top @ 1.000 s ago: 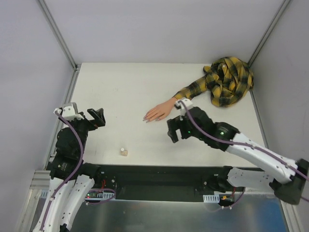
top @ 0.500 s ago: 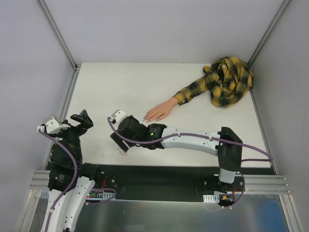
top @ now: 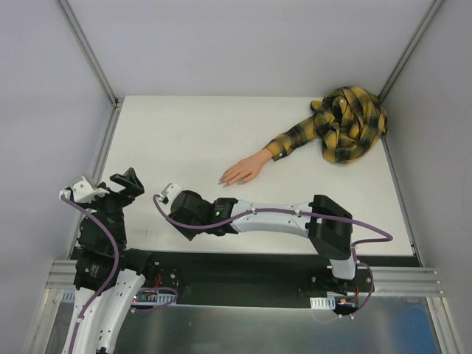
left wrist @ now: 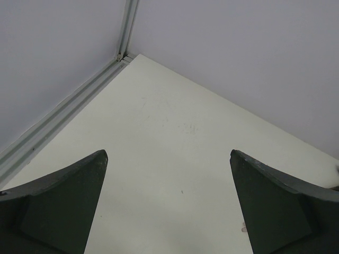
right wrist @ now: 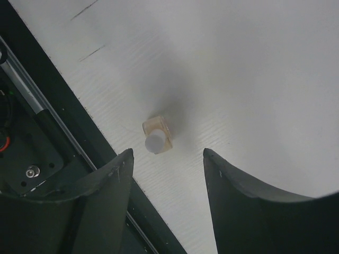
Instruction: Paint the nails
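Observation:
The mannequin hand lies palm down at the table's middle right, with its pale nails pointing left. Its yellow-black plaid sleeve runs back to a bundle of cloth. My right gripper reaches far left along the near edge. In the right wrist view it is open over the table, and a small beige bottle with a white cap stands just beyond its fingertips, held by nothing. The arm hides the bottle from above. My left gripper is wide open and empty at the left.
The black base rail runs along the near table edge just beside the bottle. Grey walls close the table at the back and on both sides, and a metal frame rail runs along the left edge.
My right arm swung from beside the mannequin hand to the near left, over the bottle, and its jaws narrowed. My left gripper drew back towards the left edge.

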Available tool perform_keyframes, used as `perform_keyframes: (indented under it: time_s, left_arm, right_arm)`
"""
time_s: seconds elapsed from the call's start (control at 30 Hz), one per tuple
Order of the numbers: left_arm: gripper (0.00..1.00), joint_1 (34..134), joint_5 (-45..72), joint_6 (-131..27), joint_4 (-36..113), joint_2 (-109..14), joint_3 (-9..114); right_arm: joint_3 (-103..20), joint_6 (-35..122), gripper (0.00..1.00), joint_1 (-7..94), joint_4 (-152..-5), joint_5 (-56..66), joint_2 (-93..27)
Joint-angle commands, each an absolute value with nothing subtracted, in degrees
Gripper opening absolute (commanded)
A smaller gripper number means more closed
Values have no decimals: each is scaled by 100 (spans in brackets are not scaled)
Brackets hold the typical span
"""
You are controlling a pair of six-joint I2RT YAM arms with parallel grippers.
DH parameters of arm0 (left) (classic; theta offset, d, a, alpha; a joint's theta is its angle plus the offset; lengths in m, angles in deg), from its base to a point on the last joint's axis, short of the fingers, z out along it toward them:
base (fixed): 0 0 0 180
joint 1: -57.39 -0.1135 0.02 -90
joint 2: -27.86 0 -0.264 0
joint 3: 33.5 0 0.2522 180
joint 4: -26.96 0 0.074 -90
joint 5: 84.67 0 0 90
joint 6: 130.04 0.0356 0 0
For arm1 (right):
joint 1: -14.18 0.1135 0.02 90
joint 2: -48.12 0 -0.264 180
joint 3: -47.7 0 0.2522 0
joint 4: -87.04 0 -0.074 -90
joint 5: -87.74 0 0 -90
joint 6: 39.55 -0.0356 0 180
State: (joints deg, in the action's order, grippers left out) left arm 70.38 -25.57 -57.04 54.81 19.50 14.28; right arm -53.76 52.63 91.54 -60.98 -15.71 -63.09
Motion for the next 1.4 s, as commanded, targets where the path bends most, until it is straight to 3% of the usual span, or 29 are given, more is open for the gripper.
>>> perform_keyframes:
  time_s: [0.0, 0.53, 1.3, 1.37]
  left_arm:
    - [99, 6969, -2420, -5736, 5426, 1881, 1445]
    - [99, 6969, -2315, -5736, 5417, 1811, 1454]
    - [99, 6969, -2183, -5710, 5417, 1749, 1463]
    - [99, 6969, -2174, -5710, 5417, 1740, 1463]
  right_arm:
    - [-5624, 5353, 56, 9284, -6293, -1369, -6367]
    - [-5799, 5441, 41, 9337, -6311, -1500, -6736]
    - [-5914, 5511, 33, 9337, -6162, -1711, -7018]
    - [-5905, 5493, 29, 9337, -6162, -1685, -7026]
